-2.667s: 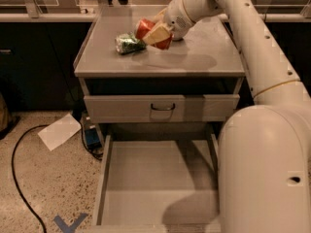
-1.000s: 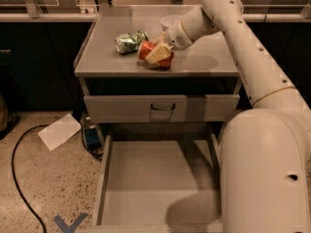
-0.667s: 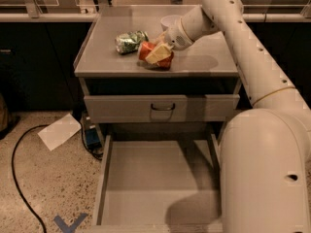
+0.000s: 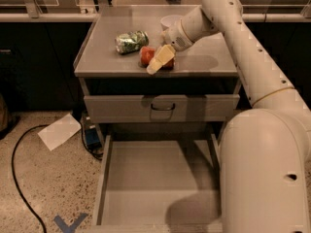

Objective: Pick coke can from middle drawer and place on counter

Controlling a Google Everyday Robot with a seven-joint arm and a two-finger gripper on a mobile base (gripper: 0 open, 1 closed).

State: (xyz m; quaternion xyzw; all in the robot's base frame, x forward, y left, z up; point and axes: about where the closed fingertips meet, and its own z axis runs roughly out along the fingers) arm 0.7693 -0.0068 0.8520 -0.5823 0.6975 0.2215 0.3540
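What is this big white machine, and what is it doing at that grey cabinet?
It is a mobile robot with one long white arm. There is only one picture of this moment, taken by a camera looking down past the robot's body. The arm ends in the end effector, its grasping part, which is over the counter right at a red coke can. It is open and does not grip the can. A green-and-white can lies beside it. Below, the middle drawer stands pulled open.
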